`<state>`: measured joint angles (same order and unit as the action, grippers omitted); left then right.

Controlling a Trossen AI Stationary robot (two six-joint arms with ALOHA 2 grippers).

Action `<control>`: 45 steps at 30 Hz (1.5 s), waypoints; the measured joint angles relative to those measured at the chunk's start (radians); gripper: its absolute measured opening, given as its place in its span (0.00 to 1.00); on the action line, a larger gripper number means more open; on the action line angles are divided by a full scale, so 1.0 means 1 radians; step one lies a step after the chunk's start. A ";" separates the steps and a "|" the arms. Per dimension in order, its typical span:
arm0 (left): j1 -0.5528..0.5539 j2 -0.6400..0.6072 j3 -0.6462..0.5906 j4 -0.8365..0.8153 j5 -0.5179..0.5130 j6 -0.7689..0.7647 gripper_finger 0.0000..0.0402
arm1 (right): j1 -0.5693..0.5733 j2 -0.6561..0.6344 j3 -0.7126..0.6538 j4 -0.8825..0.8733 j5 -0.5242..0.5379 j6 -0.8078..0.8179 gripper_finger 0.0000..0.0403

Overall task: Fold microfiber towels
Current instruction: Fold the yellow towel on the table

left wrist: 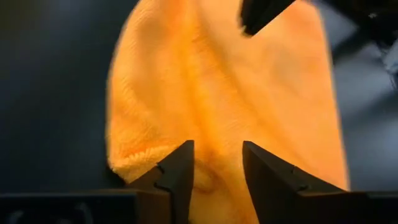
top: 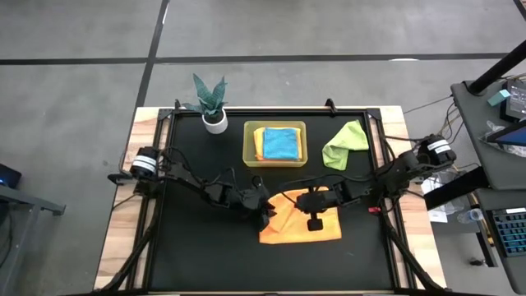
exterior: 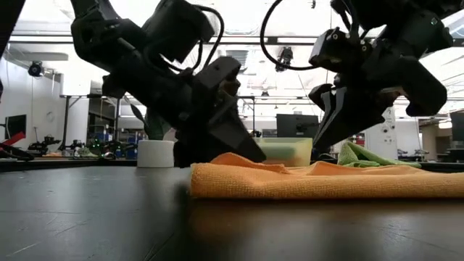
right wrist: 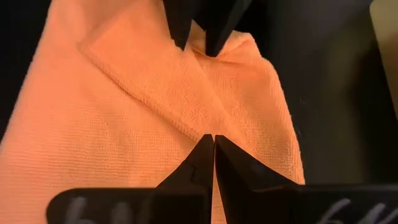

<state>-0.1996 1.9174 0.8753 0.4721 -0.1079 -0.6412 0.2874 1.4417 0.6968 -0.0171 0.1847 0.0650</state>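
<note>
Lying near the tabletop's front edge, orange towel [top: 300, 222]: soft, limp, light; best pinched at a corner. Left gripper [left wrist: 216, 163] parted over its edge; right gripper [right wrist: 213, 149] closed, hovering above the cloth.

Grey floor [top: 74, 33], black table [top: 205, 263], bright lab ceiling lights [exterior: 43, 9]

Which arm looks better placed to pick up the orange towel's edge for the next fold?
Probably the left. The left hand sits at the orange towel edge with fingers apart around a raised fold. The right hand is shut, hovering above the cloth's middle.
</note>
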 joint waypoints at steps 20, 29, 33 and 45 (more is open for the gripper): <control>-0.005 -0.001 0.016 -0.009 0.078 0.056 0.02 | -0.137 0.125 0.001 0.345 -0.017 -0.026 0.34; -0.006 -0.002 0.014 -0.009 0.078 0.095 0.02 | -0.170 0.301 0.033 0.434 -0.031 -0.031 0.45; -0.006 -0.002 0.014 -0.008 0.079 0.104 0.02 | -0.171 0.325 0.052 0.440 -0.084 -0.050 0.41; -0.005 -0.139 0.005 -0.140 0.080 0.205 0.02 | -0.105 0.251 0.053 0.377 -0.105 -0.152 0.03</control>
<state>-0.2050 1.7782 0.8801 0.3324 -0.0277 -0.4365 0.1823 1.6931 0.7498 0.3601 0.0799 -0.0866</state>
